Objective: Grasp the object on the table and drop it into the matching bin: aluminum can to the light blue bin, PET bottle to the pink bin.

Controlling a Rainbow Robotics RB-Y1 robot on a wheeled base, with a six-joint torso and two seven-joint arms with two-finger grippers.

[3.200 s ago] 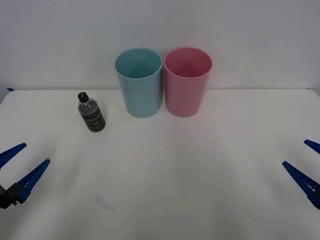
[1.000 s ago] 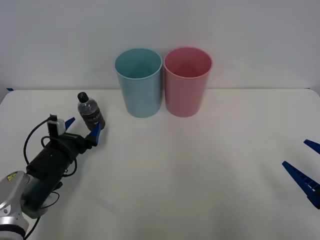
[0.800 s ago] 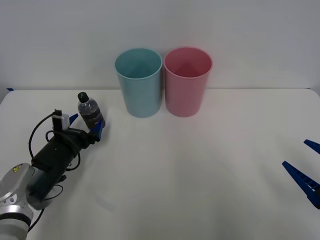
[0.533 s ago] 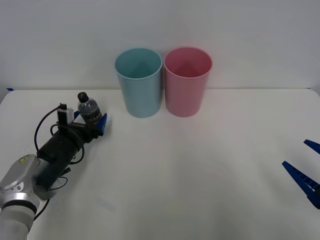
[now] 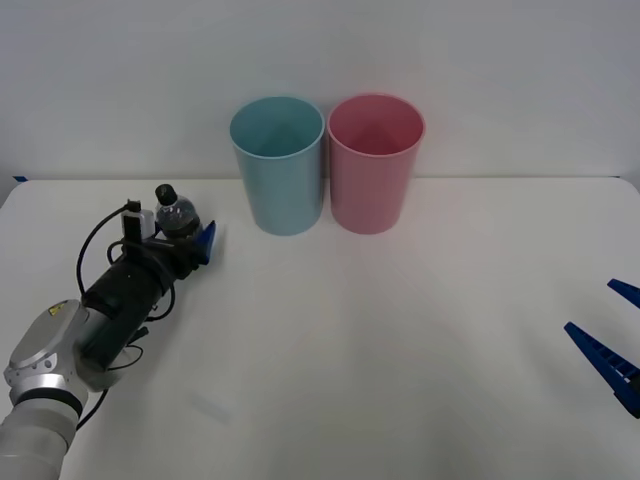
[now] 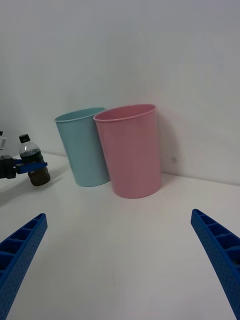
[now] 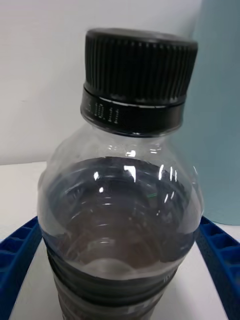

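The PET bottle (image 5: 177, 218), clear with a black cap and a dark label band, stands upright on the white table (image 5: 360, 350) at the left. My left gripper (image 5: 181, 236) is open, with one blue finger on each side of the bottle's lower body. Up close in the left wrist view, the bottle (image 7: 120, 200) sits between the fingers (image 7: 20, 255), which lie close against its sides. The pink bin (image 5: 372, 170) stands at the back centre, to the right of the light blue bin (image 5: 280, 170). My right gripper (image 5: 588, 305) rests open at the far right.
The two bins touch each other at the table's back edge before a plain white wall. The light blue bin (image 7: 220, 100) stands just behind and beside the bottle. The right wrist view shows the pink bin (image 6: 131, 150), the blue bin (image 6: 85, 147) and the bottle (image 6: 34, 167).
My left arm has come from the front left corner forward to the bottle, and its fingers now flank it. The bottle, the bins and the right arm have not moved.
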